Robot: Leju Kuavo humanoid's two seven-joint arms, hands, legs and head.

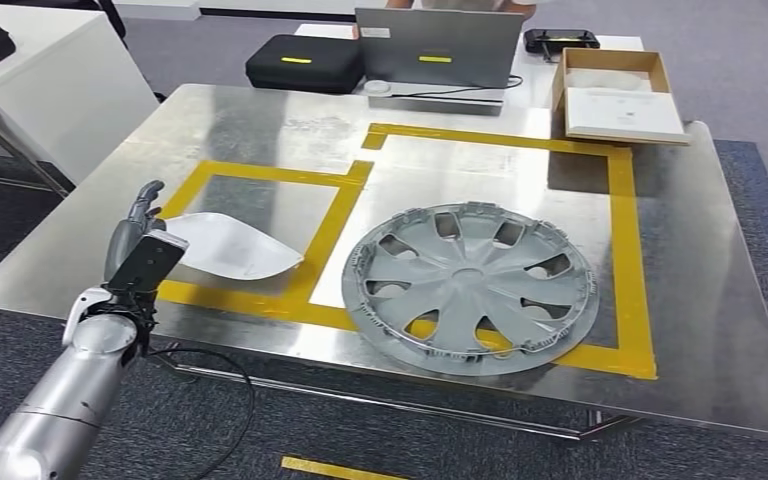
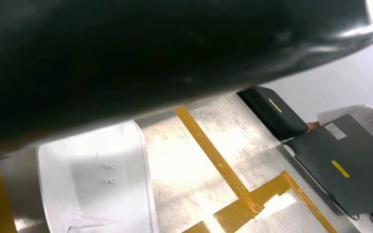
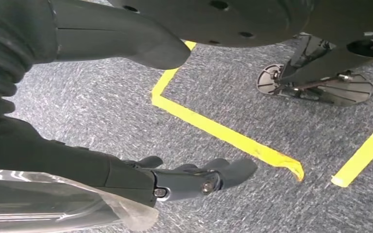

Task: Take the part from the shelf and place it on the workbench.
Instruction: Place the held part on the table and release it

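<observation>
Fingers (image 1: 145, 200) of the left hand (image 1: 135, 235) spread at the desk's (image 1: 720, 330) nine-o'clock edge, touching nothing I can tell; the white part (image 1: 230, 245) lies just beside. Right hand (image 3: 175, 177) (wrist view) hangs empty, fingers apart, over yellow-taped carpet (image 3: 102, 107).

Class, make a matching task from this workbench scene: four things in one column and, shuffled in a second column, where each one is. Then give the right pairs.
Things:
1. white part
2. hubcap
3. cardboard box
4. black case

Places:
A. far right corner of the bench
B. in the small yellow taped square, by the left hand
C. beyond the bench, left of the laptop
D. in the large taped area, over its near edge

Pairs: 1-B, 2-D, 3-A, 4-C
</observation>
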